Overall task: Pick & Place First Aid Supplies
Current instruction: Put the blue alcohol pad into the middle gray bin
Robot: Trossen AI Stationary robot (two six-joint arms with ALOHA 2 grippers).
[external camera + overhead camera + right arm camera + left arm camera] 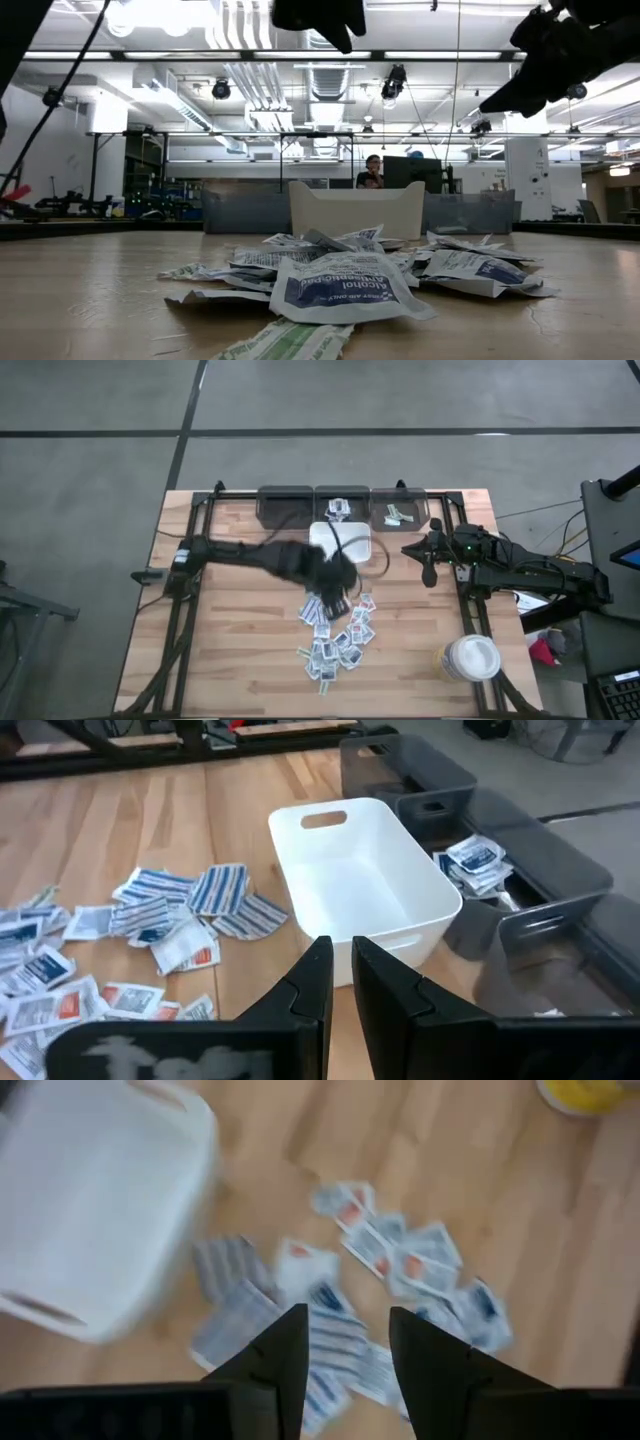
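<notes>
The first aid supplies (pixel 338 638) lie in a loose pile of small flat packets on the wooden table, near the middle front (pixel 340 285). My left gripper (pixel 345 1345) hangs open above the pile's far end (pixel 338 595), between the pile and the white tray (pixel 345 540). Nothing is between its fingers. In its wrist view the packets (pixel 400 1270) lie below and the tray (pixel 90 1200) stands off to one side. My right gripper (pixel 342 965) waits shut at the table's right (pixel 428 565), facing the tray (pixel 360 880) and touching nothing.
Three dark bins (pixel 342 508) stand in a row along the far edge. The middle bin holds blue-printed packets (pixel 472 858) and the right bin holds greenish ones (pixel 400 513). A round white-lidded jar (pixel 470 658) stands at the near right. Bare wood lies left of the pile.
</notes>
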